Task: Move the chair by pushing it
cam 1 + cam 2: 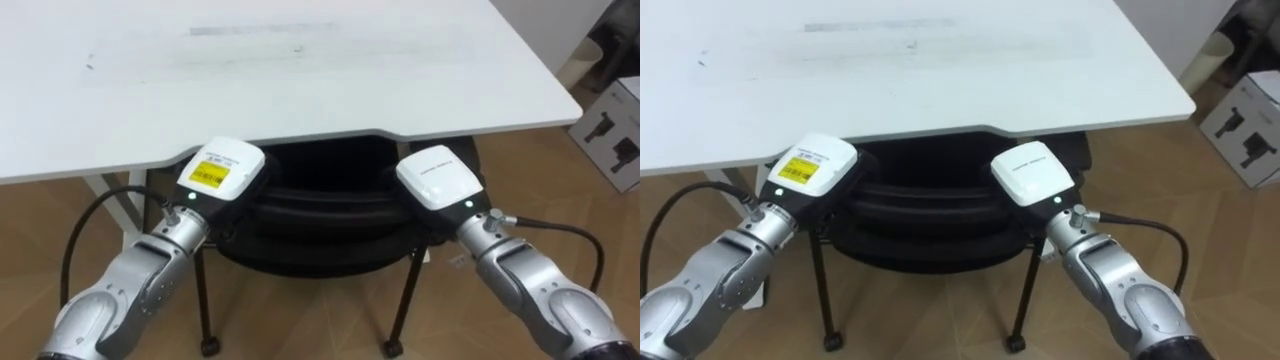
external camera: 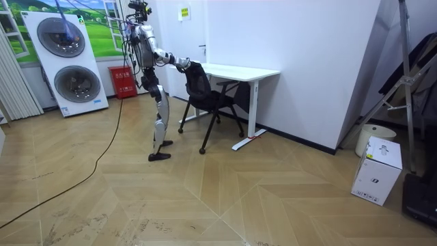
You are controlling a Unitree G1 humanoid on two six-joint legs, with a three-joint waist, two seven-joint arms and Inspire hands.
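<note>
**Left eye view:** A white table (image 1: 300, 80) spans the top of the scene. A black chair (image 1: 312, 215) sits at the table's near edge, its seat under the tabletop and its curved backrest just clear of the edge on the robot's side. The robot's left hand (image 1: 225, 168) rests on the top of the backrest toward the table's left side. Its right hand (image 1: 438, 178) rests on the same top toward the table's right side. Each hand shows its white back cover, and the left one carries a yellow label. The fingers are hidden beyond the covers and the backrest, so it cannot be told whether they are spread, curled or gripping the chair. The chair's thin dark legs stand on the wood floor (image 1: 300, 320) below the table's near edge. Off the table's right corner, a white box (image 1: 612, 128) with dark print sits on the floor.

**Right eye view:** Both hands are set on the backrest just short of the table's edge.

**Room view:** The robot stands on both feet on the side of the chair away from the table, arms stretched to the backrest. The chair is partly under the table's end at the room view's left. Well apart from the table, at the room view's left, stand two stacked washing machines (image 2: 65, 61).
</note>
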